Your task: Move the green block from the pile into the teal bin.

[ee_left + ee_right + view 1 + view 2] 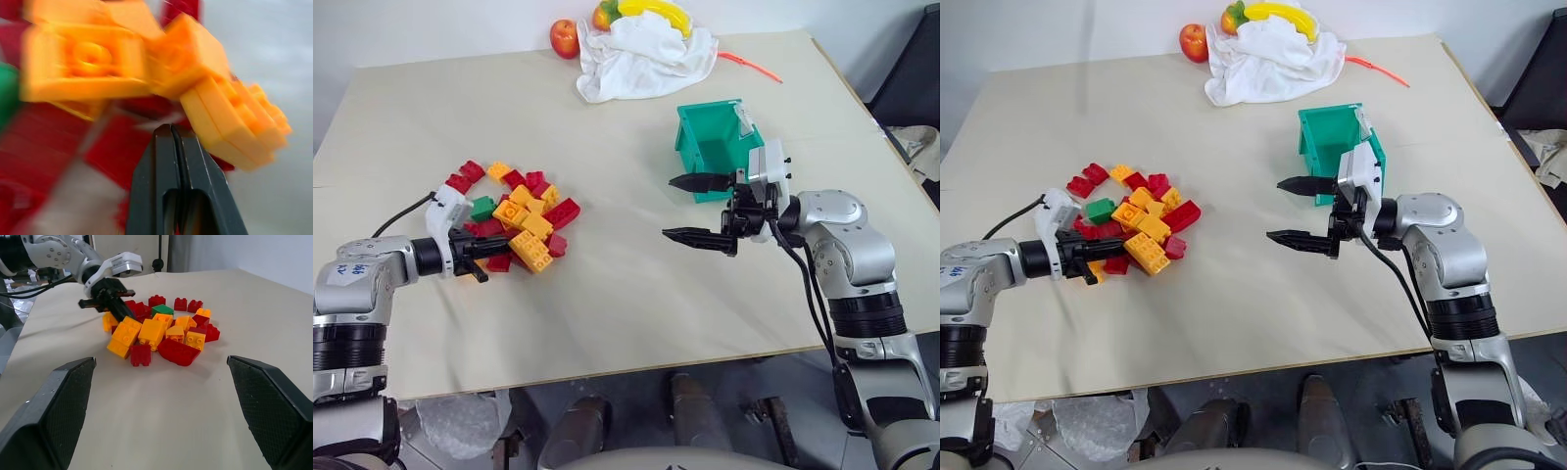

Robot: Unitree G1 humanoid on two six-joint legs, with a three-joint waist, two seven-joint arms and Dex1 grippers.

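The green block (482,208) sat on the left side of the pile (522,217), wedged among red and yellow-orange bricks, studs up, not held by anything. The pile lay on the left half of the pale tabletop (607,294), well apart from the teal bin (715,137).

The left gripper (499,246) had its two black fingers pressed together, nothing between them. Its tips pointed into the near edge of the pile, just beside a large yellow-orange brick (530,251) and red pieces; the green block lay just beyond, to the far side of the fingers. In the left wrist view the closed fingers (178,161) sat right up against yellow-orange bricks, a sliver of green at the frame's edge.

The right gripper (688,209) hung above the table with fingers spread wide and empty, pointing leftward toward the pile, its wrist just in front of the bin. The bin stood open-topped on the right half of the table, tilted slightly, a white label on one edge.

At the far edge: a crumpled white cloth (646,57), a red apple (565,38), a banana (658,10), and an orange strip (751,66).
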